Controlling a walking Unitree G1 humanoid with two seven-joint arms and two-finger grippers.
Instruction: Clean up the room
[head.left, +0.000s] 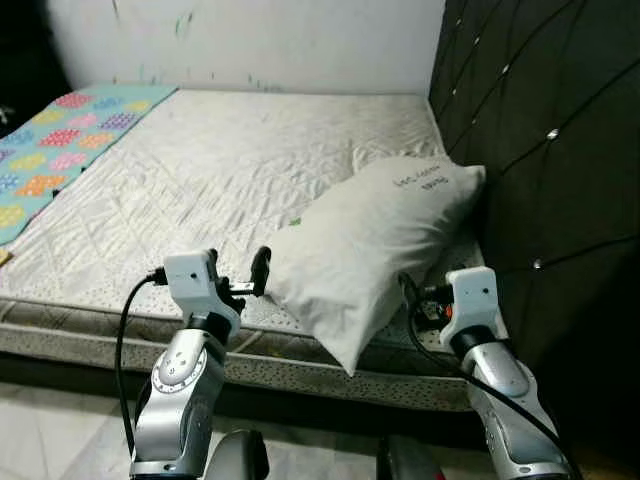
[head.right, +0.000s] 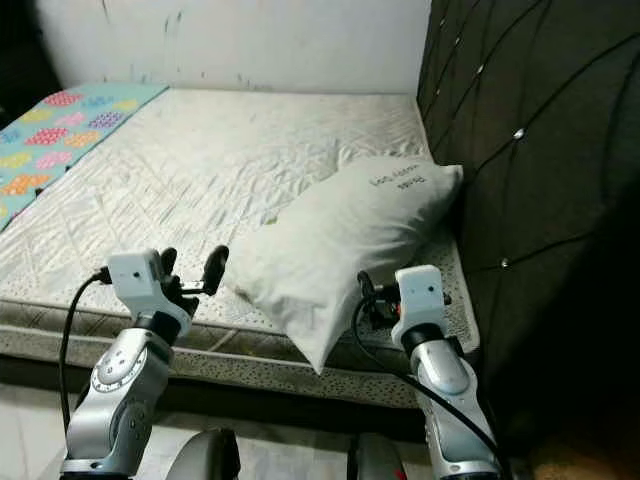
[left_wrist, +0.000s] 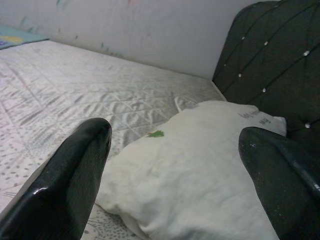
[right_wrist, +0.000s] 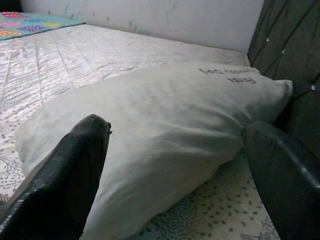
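Mattress (head.left: 200, 180): one pillow (head.left: 370, 240); left claw (head.left: 248, 280), right claw (head.left: 415, 300) spread, flanking; print illegible.

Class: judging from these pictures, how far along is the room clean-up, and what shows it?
Early stage. Done: the mattress lies mostly bare. In hand: nothing is gripped; the left tool and right tool hover open either side of the white pillow, which lies askew with a corner over the bed's edge. Left: grasping and straightening it.
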